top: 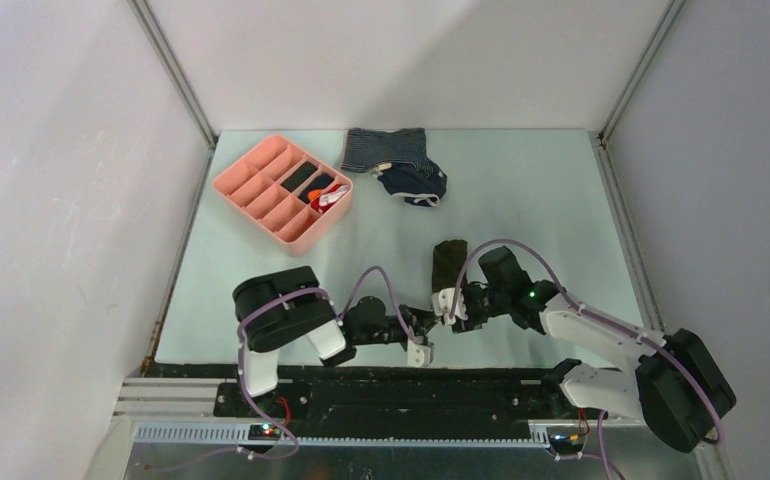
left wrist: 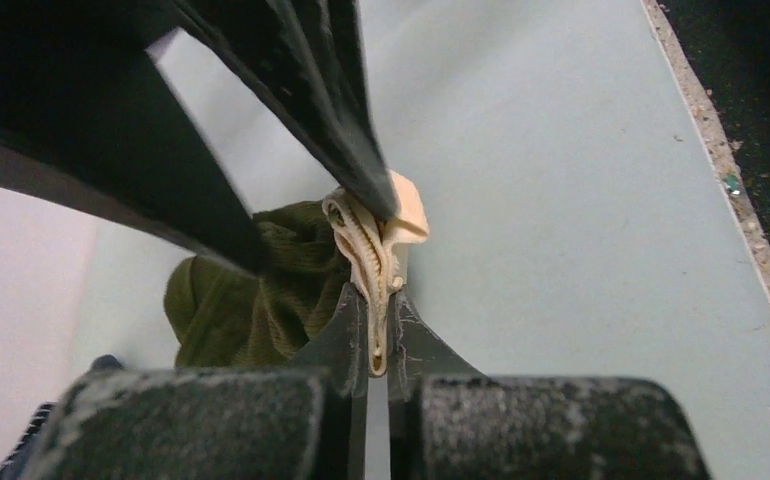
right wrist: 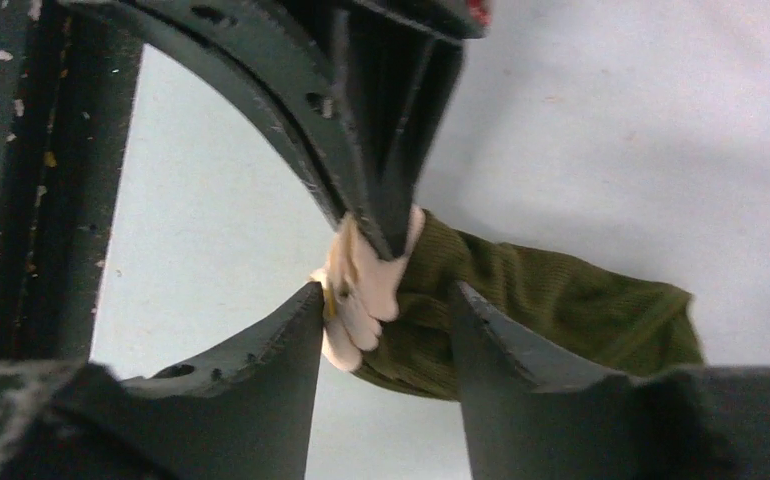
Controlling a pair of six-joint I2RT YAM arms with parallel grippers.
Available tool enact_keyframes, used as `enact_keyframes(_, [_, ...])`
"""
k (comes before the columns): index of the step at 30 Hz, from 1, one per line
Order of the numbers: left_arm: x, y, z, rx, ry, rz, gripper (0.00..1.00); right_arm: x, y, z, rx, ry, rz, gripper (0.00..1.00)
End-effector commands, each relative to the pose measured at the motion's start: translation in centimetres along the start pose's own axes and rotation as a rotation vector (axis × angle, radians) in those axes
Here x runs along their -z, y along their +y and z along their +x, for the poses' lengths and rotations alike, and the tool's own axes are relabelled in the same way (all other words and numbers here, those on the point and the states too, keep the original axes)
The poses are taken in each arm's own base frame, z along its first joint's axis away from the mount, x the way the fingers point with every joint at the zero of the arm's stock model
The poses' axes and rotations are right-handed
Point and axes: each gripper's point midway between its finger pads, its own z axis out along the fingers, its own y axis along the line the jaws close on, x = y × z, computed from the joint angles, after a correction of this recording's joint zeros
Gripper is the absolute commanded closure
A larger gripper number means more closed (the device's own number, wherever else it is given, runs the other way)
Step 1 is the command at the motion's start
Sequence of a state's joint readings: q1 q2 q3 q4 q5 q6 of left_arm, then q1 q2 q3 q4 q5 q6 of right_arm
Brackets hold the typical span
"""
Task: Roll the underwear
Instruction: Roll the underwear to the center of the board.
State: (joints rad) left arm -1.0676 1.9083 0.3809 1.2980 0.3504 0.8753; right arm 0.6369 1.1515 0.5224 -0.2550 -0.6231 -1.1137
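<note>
Your left tool (left wrist: 376, 330) is clamped tight on the underwear (left wrist: 251, 300) by its cream band (left wrist: 366, 260); your right tool (right wrist: 386, 320) stands parted around it. Back the right off without snagging cloth.

Tray (top: 281, 190) far left; garment pile (top: 396, 165) right of it. Underwear (top: 448, 262) nearer, at table (top: 541, 200) centre; left gripper (top: 423, 335), right gripper (top: 453, 303) at its near end.

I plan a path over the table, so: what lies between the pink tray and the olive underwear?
Nothing: in the top external view the table between the pink tray and the underwear is bare.
</note>
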Motion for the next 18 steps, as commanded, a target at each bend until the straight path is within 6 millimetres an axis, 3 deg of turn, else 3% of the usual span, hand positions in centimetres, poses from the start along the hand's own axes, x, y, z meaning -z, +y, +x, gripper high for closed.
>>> enact_keyframes(1, [0.2, -1.0, -0.2, 0.086, 0.013, 0.052, 1.0, 2.0, -3.9, -2.1, -0.026, -0.006, 0.196, 0.38])
enact_keyframes(4, [0.1, -1.9, 0.2, 0.16, 0.037, 0.093, 1.0, 4.0, -5.9, -3.6, -0.075, -0.031, 0.339, 0.23])
enact_keyframes(9, [-0.3, -2.6, 0.8, 0.215, 0.076, 0.151, 1.0, 7.2, -8.2, -2.2, -0.384, 0.011, 0.599, 0.03])
enact_keyframes(13, [0.1, -3.3, 1.2, 0.229, 0.106, 0.188, 1.0, 8.5, -8.3, 0.4, -0.675, 0.05, 0.726, 0.01])
enact_keyframes(18, [0.6, -3.3, 1.1, 0.249, 0.131, 0.198, 1.0, 8.3, -7.6, 0.3, -0.889, -0.004, 0.675, 0.09])
